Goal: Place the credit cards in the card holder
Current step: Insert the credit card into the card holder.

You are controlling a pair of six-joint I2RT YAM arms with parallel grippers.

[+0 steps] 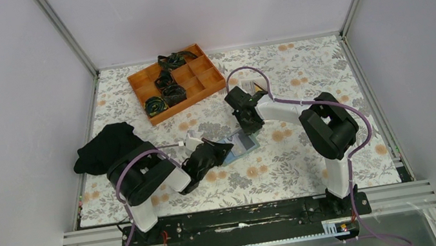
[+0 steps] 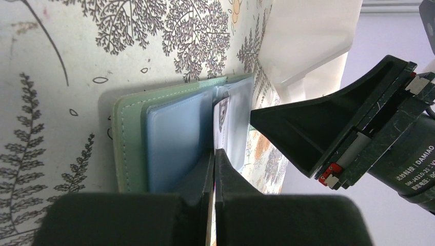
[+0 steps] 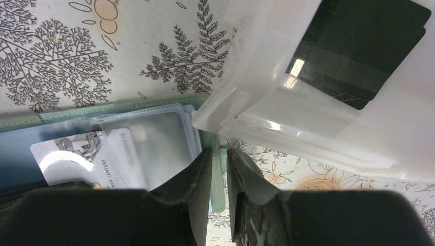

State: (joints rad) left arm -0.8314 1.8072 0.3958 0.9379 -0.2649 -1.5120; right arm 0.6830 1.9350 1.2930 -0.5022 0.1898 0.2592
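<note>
The soft, sage-green rectangular card holder (image 2: 125, 148) lies open on the floral-printed surface (image 2: 51, 77), clear plastic sleeves facing up, right between the two claws. At one edge the left claw (image 2: 214, 154) has its fingers pressed together, pinching the end of a thin silver card (image 3: 87, 156). The card's other end sits among the sleeves. Across from it, the right claw (image 3: 219, 154) is down on the holder's opposite edge. Its fingers stand a narrow gap apart with the stitched green border showing in that gap, and I can't tell whether they're biting on it or only poised over it. Just beside that claw is the translucent white plastic tray (image 3: 318, 133), its corner right at the holder's edge, with a black card (image 3: 359, 46) with a grey stripe lying flat inside.
</note>
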